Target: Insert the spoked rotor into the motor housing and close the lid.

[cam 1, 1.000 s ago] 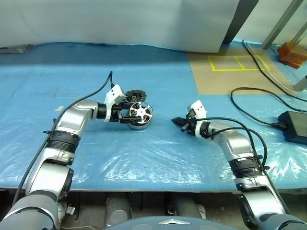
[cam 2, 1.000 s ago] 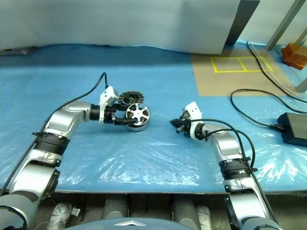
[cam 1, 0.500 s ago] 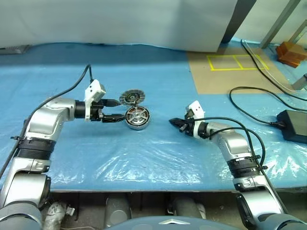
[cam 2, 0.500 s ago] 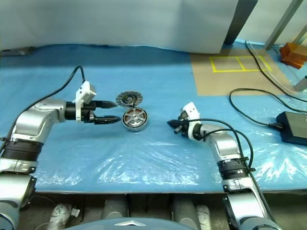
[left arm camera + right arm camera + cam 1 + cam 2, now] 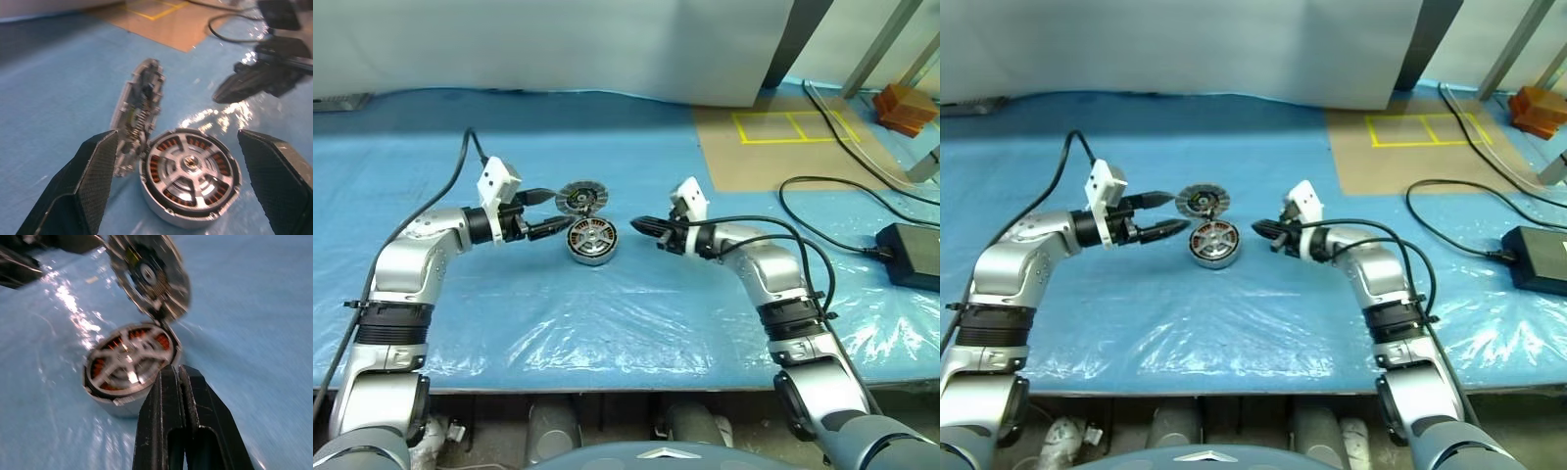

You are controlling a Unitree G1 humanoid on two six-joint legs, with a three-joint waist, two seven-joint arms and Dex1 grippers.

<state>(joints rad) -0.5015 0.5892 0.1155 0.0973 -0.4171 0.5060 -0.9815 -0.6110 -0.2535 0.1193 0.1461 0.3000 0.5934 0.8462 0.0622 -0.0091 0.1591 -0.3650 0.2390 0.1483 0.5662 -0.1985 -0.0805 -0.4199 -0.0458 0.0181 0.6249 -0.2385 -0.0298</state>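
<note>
Spoked rotor [image 5: 190, 171] already seated in motor housing [image 5: 592, 242], lid [image 5: 581, 197] hinged up at far edge. Left gripper [image 5: 548, 211] spread wide, empty, clear on left. Right gripper [image 5: 644, 229] pressed together, empty, just right of housing, probably to push lid down.

— What's lying about on the bench?

— A crinkled blue plastic sheet [image 5: 607, 313] covers it. At two o'clock a brown board [image 5: 773, 157] carries a yellow taped rectangle [image 5: 788, 125].

— And over at three o'clock?

— A black power brick [image 5: 911, 257] with its black cable [image 5: 822, 211] looping near it. An orange block [image 5: 904, 106] sits at the far corner.
</note>
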